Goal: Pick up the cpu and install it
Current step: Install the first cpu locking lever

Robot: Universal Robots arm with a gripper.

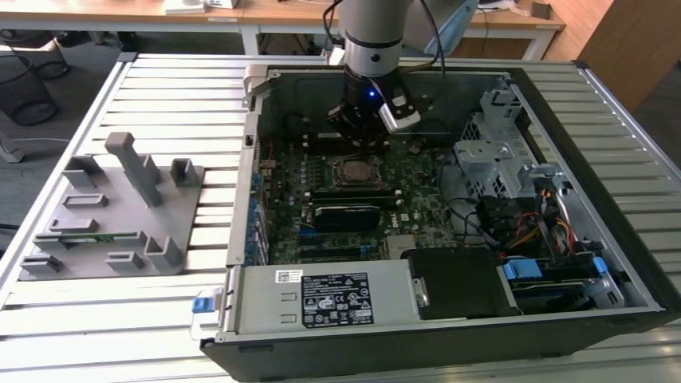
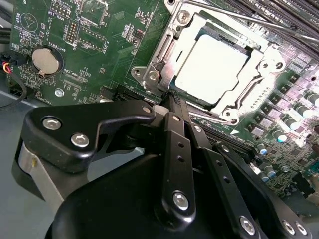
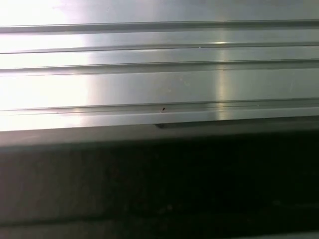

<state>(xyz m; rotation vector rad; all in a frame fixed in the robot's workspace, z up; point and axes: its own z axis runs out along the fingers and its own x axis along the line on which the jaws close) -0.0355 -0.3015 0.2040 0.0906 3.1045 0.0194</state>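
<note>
Since the small flat square cpu with the shiny silver metal top [image 2: 212, 67] already lay seated inside the silver metal socket frame [image 2: 164, 59] on the green motherboard [image 2: 94, 45], the placing step appeared done, and the work stood at seating or release rather than pickup. Any further move would call for a clean, straight clearance, because the chip sat square in the frame and a sideways brush could disturb it; this is a judgement, not an observation.

Gripper state: in the second wrist view the black linkage gripper [image 2: 174, 97] had its fingers drawn together to a narrow tip with nothing visible between them. The tip lay just in front of the socket frame's near edge, beside the chip and apparently not on it, though contact with the frame could not be settled from this angle.

Arm pose: in the exterior view the grey arm stood near vertical, wrist down, inside the open black computer case [image 1: 596, 311], the gripper [image 1: 356, 132] just above and behind the socket. The grey slotted parts fixture [image 1: 117, 207] sat well apart from the jaws, outside the case.
</note>
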